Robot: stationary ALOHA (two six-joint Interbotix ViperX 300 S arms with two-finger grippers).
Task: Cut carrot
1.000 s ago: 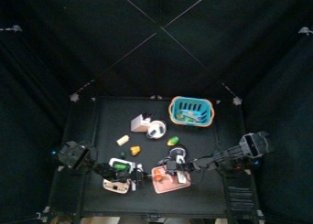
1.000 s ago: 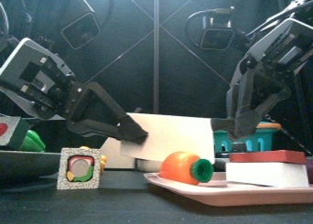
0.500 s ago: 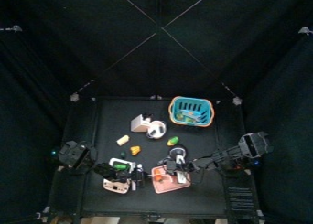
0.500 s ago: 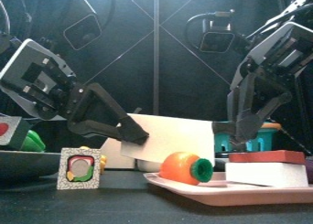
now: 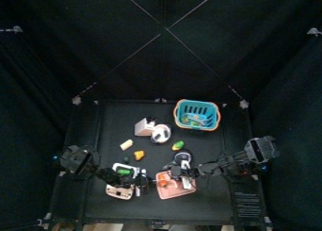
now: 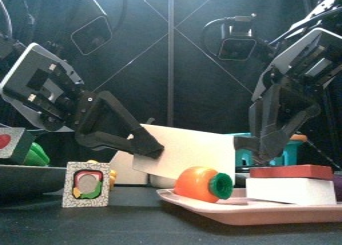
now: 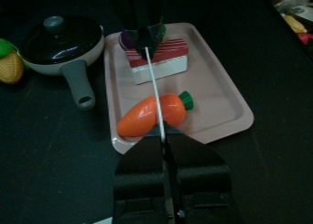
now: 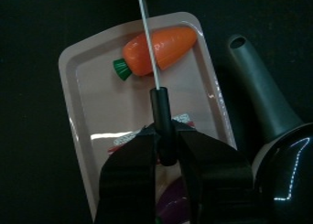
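An orange carrot (image 7: 138, 121) with a green top lies on a pink tray (image 7: 228, 109), at the end nearer my left arm. A knife (image 8: 143, 45) with a white blade (image 6: 194, 151) and a black handle spans the tray lengthwise, its edge just over the carrot (image 8: 167, 47). My right gripper (image 8: 156, 127) is shut on the handle. At the blade's other end my left gripper (image 7: 160, 144) is shut on it. In the front view the carrot (image 6: 201, 183) sits below the blade, between the left gripper (image 6: 144, 144) and the right gripper (image 6: 261, 149).
A red and white block (image 7: 159, 56) shares the tray's far end. A black pan (image 7: 55, 49) with a handle lies beside the tray. A picture card (image 6: 88, 183) stands at the front left. A teal basket (image 5: 195, 113) sits at the back.
The blade and my right gripper have sunk slightly toward the carrot. Nothing else has visibly moved.
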